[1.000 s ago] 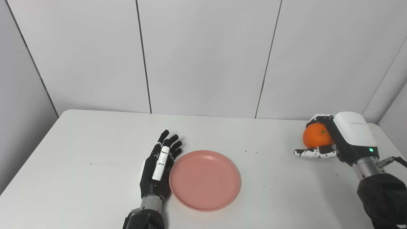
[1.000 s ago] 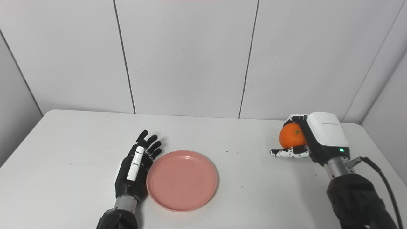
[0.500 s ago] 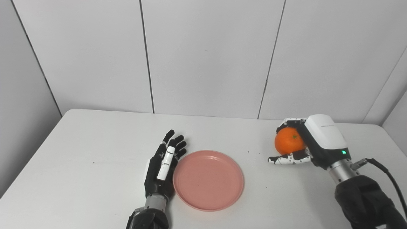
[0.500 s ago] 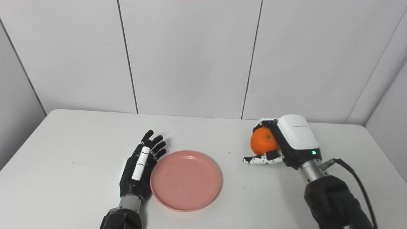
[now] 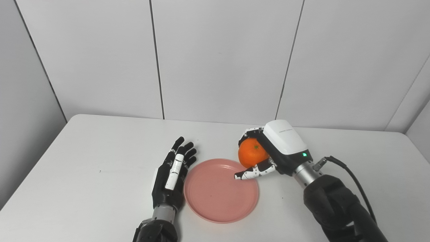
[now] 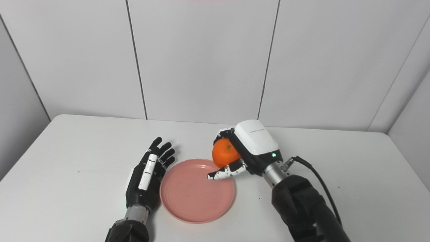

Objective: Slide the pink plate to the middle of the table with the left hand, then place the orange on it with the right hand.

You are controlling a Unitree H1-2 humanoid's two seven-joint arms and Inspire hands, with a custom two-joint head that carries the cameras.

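Note:
The pink plate (image 5: 218, 198) lies flat near the middle of the white table (image 5: 84, 158), toward the front. My left hand (image 5: 171, 176) is open, fingers straight, its edge against the plate's left rim. My right hand (image 5: 273, 151) is shut on the orange (image 5: 251, 152) and holds it above the plate's far right rim, its thumb (image 5: 250, 173) reaching over the plate. The orange also shows in the right eye view (image 6: 225, 153), clear of the plate (image 6: 191, 201) below it.
A grey panelled wall (image 5: 218, 60) rises behind the table's far edge. A few small dark specks dot the tabletop. A black cable (image 5: 349, 174) runs along my right forearm.
My right hand has carried the orange leftward from the table's right side to above the plate's right rim. The left hand and plate have stayed put; the camera shifted slightly.

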